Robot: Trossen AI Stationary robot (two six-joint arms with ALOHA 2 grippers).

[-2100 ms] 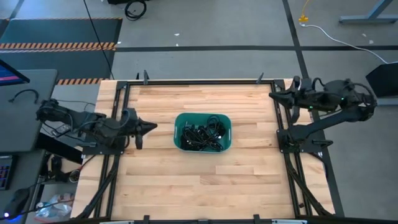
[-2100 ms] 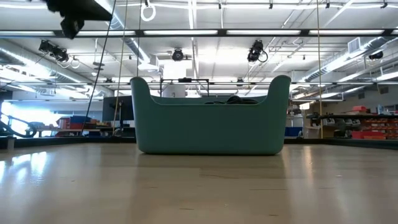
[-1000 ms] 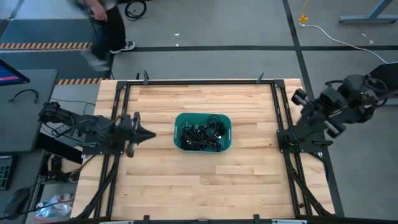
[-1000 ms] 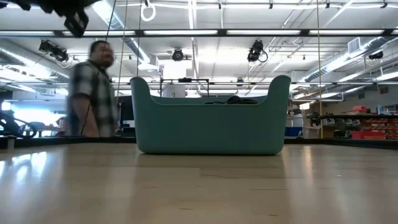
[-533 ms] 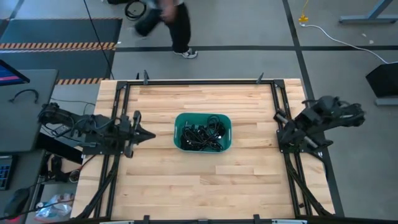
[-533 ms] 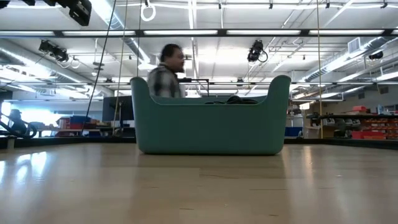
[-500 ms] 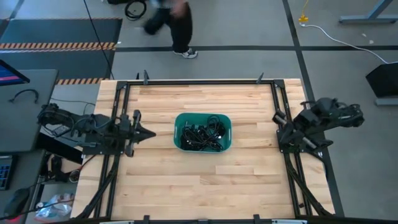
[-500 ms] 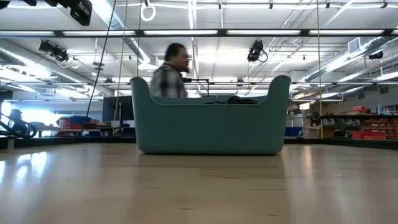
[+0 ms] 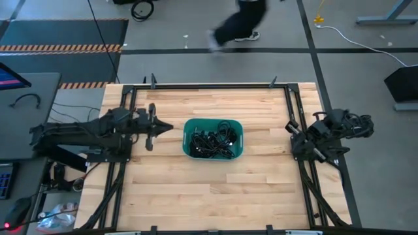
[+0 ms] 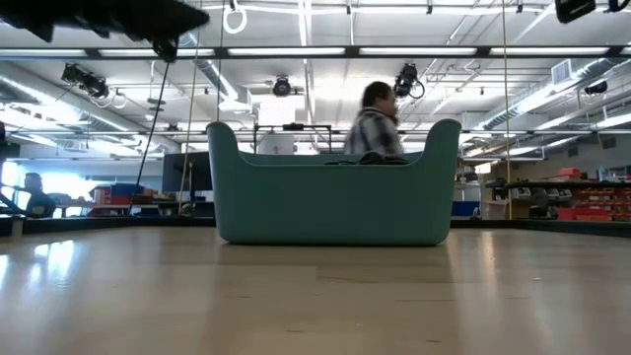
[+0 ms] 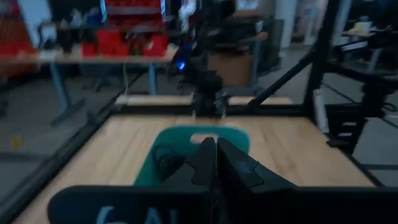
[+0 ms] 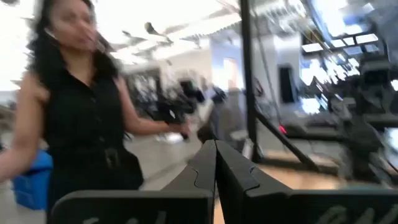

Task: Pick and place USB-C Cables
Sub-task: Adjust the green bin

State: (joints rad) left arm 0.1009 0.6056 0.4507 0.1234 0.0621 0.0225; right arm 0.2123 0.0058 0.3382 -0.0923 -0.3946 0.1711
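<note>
At the table's left edge, the left arm is held high above the wood and stretched toward the centre, its gripper [image 9: 157, 127] pointing at the tub [image 9: 189, 148] and stopping just short of its left wall, not touching it. Its fingers [image 11: 208, 160] are pressed together with nothing between them. By the right edge, the right arm is folded up compactly over its base, off the wood, its gripper [image 9: 294, 128] near the frame rail; its fingers [image 12: 211, 163] are likewise closed on nothing. Mid-table, slightly toward the far edge, the tub stands upright with its long axis running left to right, and all the cables [image 9: 214, 139] lie inside it as one tangled black heap of small loops, so no single cord's direction can be told. From table height only a dark hump of cables [image 10: 373, 157] shows above the tub's rim [image 10: 335, 164]. A person [image 9: 238, 25] crosses the floor beyond the far edge, and another person [image 12: 81, 118] in black stands in the right wrist view.
</note>
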